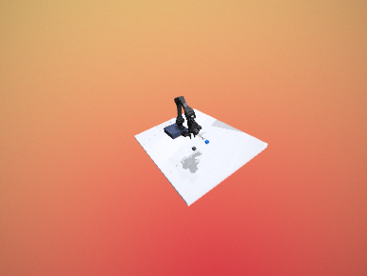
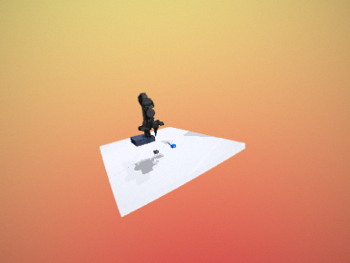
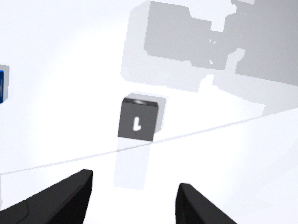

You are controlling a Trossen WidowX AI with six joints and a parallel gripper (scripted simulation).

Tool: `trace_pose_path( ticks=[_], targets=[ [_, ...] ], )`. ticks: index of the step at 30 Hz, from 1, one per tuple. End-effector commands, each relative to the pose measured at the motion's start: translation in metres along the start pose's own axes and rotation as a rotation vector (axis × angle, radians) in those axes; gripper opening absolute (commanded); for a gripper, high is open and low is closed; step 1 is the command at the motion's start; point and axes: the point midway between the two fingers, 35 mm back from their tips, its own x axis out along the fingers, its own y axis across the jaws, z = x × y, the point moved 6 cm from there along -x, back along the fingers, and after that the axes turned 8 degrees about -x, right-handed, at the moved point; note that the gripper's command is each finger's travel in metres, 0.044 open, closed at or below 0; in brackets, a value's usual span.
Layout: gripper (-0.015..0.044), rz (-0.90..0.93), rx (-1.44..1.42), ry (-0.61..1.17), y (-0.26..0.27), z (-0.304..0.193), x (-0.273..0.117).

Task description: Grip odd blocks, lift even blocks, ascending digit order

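Observation:
A dark grey block (image 1: 194, 148) (image 2: 156, 151) (image 3: 136, 120) stands on the white table. In the wrist view its face carries a small white mark that looks like a 1. A blue block (image 1: 206, 142) (image 2: 173, 146) (image 3: 1, 87) stands to one side of it, cut off at the left edge of the wrist view; its digit cannot be read. My gripper (image 1: 191, 137) (image 2: 151, 132) (image 3: 135, 185) is partly open and empty, raised above the table on the arm's base side of the dark block. It touches neither block.
The white table (image 1: 228, 152) (image 2: 195, 163) carries the arm's dark blue base (image 1: 172, 131) (image 2: 140, 141) at its back. Grey shadows lie on the table beyond the dark block.

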Motion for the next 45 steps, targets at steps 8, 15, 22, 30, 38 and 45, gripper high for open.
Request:
trace_pose_path(
  ticks=[8, 15, 22, 30, 38, 45],
  targets=[
    [0.012, 0.01, -0.002, 0.025, 0.004, -0.003, 0.0],
    [0.012, 0.019, -0.002, 0.026, 0.11, -0.018, -0.003],
    [0.012, 0.028, -0.002, 0.029, 0.186, -0.057, -0.003],
    [0.0251, 0.028, -0.002, 0.029, 0.188, -0.057, 0.055],
    [0.04, 0.028, -0.002, 0.029, 0.188, -0.06, 0.079],
    [0.04, 0.028, -0.002, 0.029, 0.188, -0.06, 0.09]
  ],
)
